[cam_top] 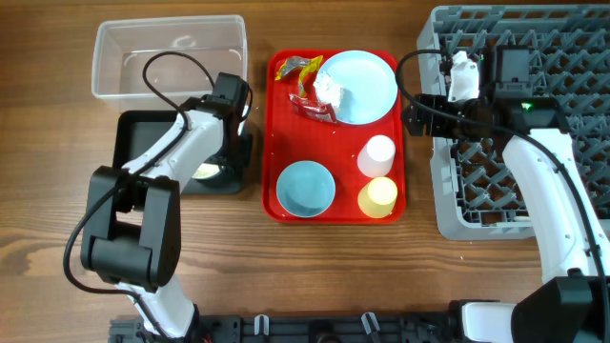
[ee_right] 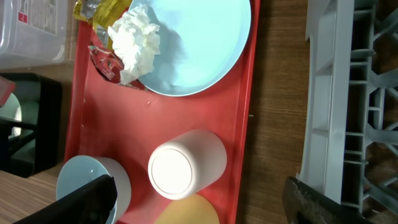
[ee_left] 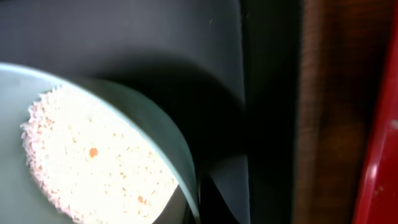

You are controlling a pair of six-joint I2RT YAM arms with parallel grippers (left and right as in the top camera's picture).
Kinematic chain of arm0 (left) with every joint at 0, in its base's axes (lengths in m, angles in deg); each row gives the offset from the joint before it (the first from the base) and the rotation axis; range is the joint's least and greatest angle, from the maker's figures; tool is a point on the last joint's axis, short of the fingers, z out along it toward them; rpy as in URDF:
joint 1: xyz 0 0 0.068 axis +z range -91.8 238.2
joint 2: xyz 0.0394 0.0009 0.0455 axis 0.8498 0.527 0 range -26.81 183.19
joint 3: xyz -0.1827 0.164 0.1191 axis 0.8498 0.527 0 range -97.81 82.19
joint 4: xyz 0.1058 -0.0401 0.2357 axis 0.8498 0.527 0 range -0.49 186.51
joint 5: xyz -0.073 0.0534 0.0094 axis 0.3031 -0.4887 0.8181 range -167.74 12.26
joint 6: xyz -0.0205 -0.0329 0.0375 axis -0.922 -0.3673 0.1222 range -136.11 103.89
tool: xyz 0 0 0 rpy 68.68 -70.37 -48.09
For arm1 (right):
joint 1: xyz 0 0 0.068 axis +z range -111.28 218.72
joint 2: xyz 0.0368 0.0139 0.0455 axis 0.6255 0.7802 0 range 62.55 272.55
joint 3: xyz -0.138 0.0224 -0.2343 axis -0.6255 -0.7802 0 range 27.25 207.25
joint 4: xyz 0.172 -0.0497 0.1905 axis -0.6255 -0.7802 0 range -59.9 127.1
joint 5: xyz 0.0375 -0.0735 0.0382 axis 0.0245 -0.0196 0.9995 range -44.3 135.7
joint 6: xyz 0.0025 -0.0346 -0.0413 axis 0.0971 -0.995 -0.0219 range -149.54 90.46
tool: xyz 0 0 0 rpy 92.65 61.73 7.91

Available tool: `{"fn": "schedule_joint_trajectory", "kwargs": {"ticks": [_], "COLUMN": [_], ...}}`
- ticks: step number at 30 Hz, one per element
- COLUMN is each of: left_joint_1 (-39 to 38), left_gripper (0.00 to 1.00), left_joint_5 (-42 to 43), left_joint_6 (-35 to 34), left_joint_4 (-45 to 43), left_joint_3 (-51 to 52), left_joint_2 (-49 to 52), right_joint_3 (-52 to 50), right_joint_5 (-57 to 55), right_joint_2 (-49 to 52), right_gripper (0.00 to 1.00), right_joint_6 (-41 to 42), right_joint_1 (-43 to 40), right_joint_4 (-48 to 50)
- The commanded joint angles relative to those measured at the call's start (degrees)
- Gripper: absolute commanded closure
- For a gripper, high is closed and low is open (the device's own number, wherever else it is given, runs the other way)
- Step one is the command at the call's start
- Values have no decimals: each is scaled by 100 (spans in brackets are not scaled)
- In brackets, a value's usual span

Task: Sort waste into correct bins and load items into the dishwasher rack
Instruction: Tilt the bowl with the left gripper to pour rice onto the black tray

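My left gripper (cam_top: 227, 157) is shut on the rim of a pale-green bowl (cam_top: 205, 173) over the shallow black tray (cam_top: 143, 143). In the left wrist view (ee_left: 196, 208) the bowl (ee_left: 155, 124) holds white rice (ee_left: 93, 162). On the red serving tray (cam_top: 272, 143) lie red and yellow wrappers (cam_top: 297, 76) and a white tissue (cam_top: 329, 90) on the light-blue plate (cam_top: 367, 86). A pink cup (cam_top: 376, 155), a yellow cup (cam_top: 378, 196) and a light-blue bowl (cam_top: 305, 188) stand there too. My right gripper (cam_top: 415, 114) is open and empty over the left edge of the grey dishwasher rack.
The clear tub (cam_top: 167, 57) stands behind the black tray. The grey dishwasher rack (cam_top: 534, 181) fills the right side, and its edge shows in the right wrist view (ee_right: 342, 112). A strip of bare wood lies between the red tray and the rack.
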Motion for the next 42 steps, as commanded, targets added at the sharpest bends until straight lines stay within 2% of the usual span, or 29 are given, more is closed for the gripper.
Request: {"fn": "schedule_joint_trajectory", "kwargs": {"ticks": [1,5,9,11,12,15,21,25,28,36,42], "left_joint_1": [9,376,1360,1882,2212,2699,3224,3377,3375,3377,3377], "left_gripper": [96,96,96,96,96,96,96,96,96,96,96], "left_joint_5": [216,1510,2852,3626,4273,5423,6675,7031,7908,8734,9656], "left_joint_6": [-695,-750,-671,-310,-81,365,859,999,1408,1541,1537], "left_joint_4": [498,789,1049,1049,1069,1139,1196,1193,1178,1198,1196], "left_joint_3": [-400,-570,-568,-549,-549,-481,-212,-192,-192,-192,-192], "left_joint_2": [-350,-1182,-1488,-1410,-1322,-1239,-1152,-651,-262,-138,-138], "right_joint_3": [79,79,79,79,81,79,79,79,76,70,70], "right_joint_5": [-83,-83,-83,-83,-83,-83,-83,-83,-83,-83,-83], "right_joint_2": [-72,-72,-72,-72,-72,-72,-70,-70,-70,-70,-70], "right_gripper": [12,12,12,12,12,12,12,12,12,12,12], "right_joint_6": [-24,-24,-24,-24,-24,-22,-24,-26,-24,-26,-26], "right_joint_1": [13,13,13,13,13,13,13,13,13,13,13], "right_joint_4": [-4,-2,26,59,61,63,85,146,144,146,122]}}
